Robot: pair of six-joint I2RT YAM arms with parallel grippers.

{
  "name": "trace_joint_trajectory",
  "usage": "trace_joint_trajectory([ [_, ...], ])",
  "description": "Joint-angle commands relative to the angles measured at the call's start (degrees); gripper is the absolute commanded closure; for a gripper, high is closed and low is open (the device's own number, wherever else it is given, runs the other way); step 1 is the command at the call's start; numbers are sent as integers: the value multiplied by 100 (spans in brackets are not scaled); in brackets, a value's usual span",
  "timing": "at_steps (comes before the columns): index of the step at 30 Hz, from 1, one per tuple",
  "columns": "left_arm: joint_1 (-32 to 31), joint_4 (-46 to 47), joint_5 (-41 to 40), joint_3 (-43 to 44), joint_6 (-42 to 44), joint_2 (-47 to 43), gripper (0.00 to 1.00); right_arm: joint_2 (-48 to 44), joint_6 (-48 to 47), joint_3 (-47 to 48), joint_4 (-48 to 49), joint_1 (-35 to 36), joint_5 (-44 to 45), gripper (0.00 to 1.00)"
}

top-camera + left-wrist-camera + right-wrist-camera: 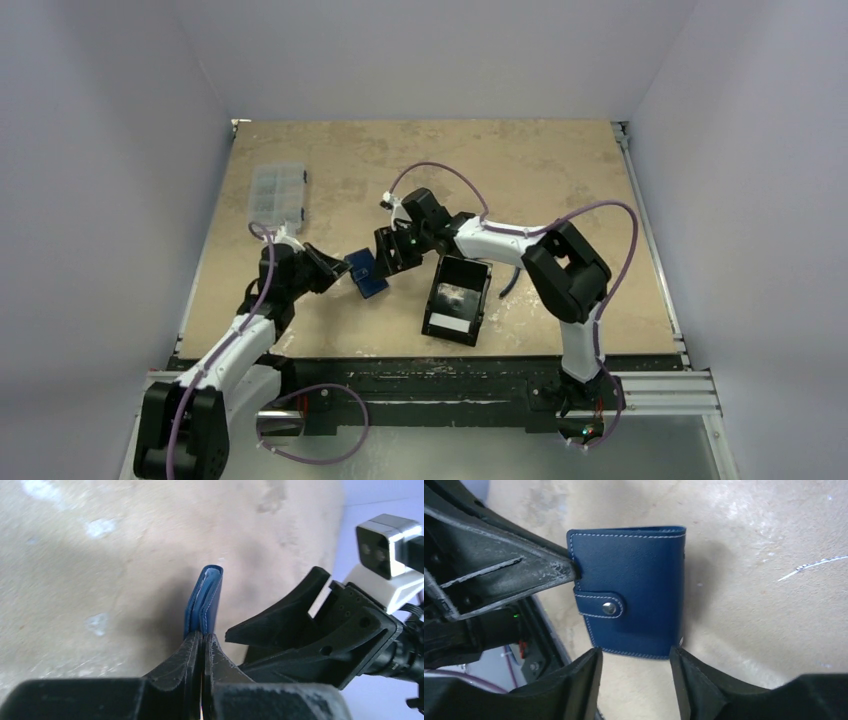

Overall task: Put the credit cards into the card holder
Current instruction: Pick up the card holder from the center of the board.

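We've got the left tool (202, 639) clenched on the card holder (631, 590) by one edge, keeping it up off the worktop (749, 555) so the right tool (634, 655) can get at it. That one's released, jaws either side of the bottom edge. Looks like the snap (609, 608) needs popping first.

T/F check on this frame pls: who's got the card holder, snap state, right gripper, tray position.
1. The left gripper is shut on the card holder. True.
2. The snap is undone. False: it is fastened.
3. The right gripper clamps the card holder. False: its jaws stand open at the holder's lower edge.
4. In the top view, the black tray lies right of the card holder. True.
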Motion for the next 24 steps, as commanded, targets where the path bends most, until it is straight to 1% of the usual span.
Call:
trace_joint_trajectory([
  [1,102,630,547,177,11,-663,100,-808,-221,-46,-83,16,46,35],
  [2,109,582,630,249,7,-741,100,-876,-215,-63,-89,0,36,31],
  [5,107,544,897,455,-53,-859,100,-1065,-177,-148,42,-61,-141,24],
  [8,111,611,1163,671,-192,-1004,100,-1367,-165,-367,369,-144,-343,14],
  [11,111,481,1366,1037,-184,-1139,100,-1732,-181,-611,611,-343,-565,9],
  [13,111,311,1515,1338,-116,-1196,100,-2033,-210,-761,632,-534,-603,7],
  [15,111,238,1691,1630,-96,-1240,100,-2354,-213,-959,872,-714,-907,5],
  [19,103,721,2140,1792,-486,-1266,100,-2848,-166,-1128,1294,-778,-1533,5],
  [22,102,1125,2430,1819,-761,-1251,100,-3153,326,-1285,2018,-781,-1893,6],
  [24,100,1179,2561,1907,-817,-1232,100,-3326,762,-1357,2525,-786,-1932,8],
])
